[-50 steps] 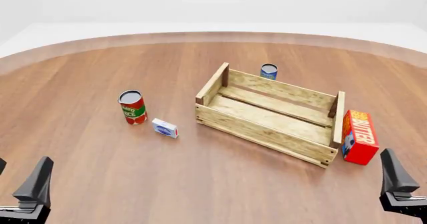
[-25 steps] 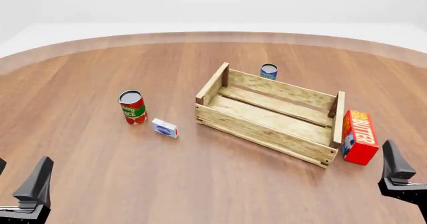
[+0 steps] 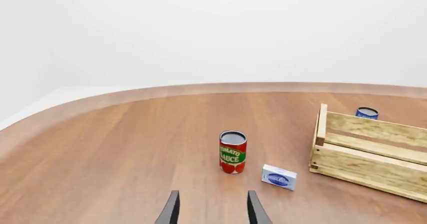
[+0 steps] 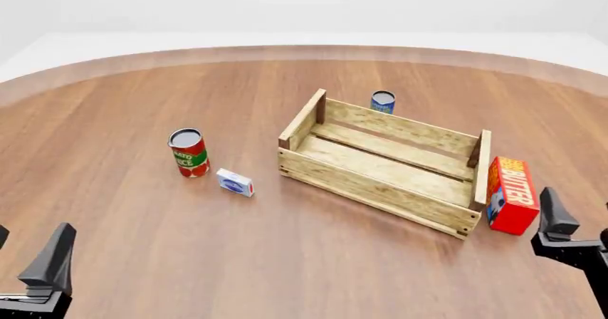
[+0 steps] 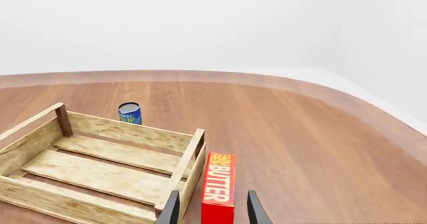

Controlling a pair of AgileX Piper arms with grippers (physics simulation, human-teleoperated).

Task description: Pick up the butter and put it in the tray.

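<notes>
The butter (image 4: 512, 194) is standing on the tabletop (image 4: 285, 262) just outside the right-hand end of the tray (image 4: 380, 184), close beside its end slat; whether the two are touching cannot be told. It is not yet in the tray.

Handling, as a judgement: the carton is appearing stiff, flat-sided and probably light, with smooth printed faces that may be somewhat slippery. Being narrow in footprint, it is likely to tip if nudged from the side. The soundest hold is looking to be across its two broad faces, at or a little above mid-height, leaving room to clear the tray's wall.

Orientation: in the front view the lettered yellow face is lying on top and the lettering is running away from the arms, so the long axis is running roughly parallel to the tray's end slat.

The right pincer (image 5: 211, 211) is sitting low and just on the near side of the carton, its fingers parted narrowly and framing the carton's near end in the right wrist view, holding nothing. The left pincer (image 3: 211, 211) is hanging well apart from the work, likewise parted and empty, facing a tomato can (image 3: 232, 152) and a small white-and-blue box (image 3: 279, 177).
</notes>
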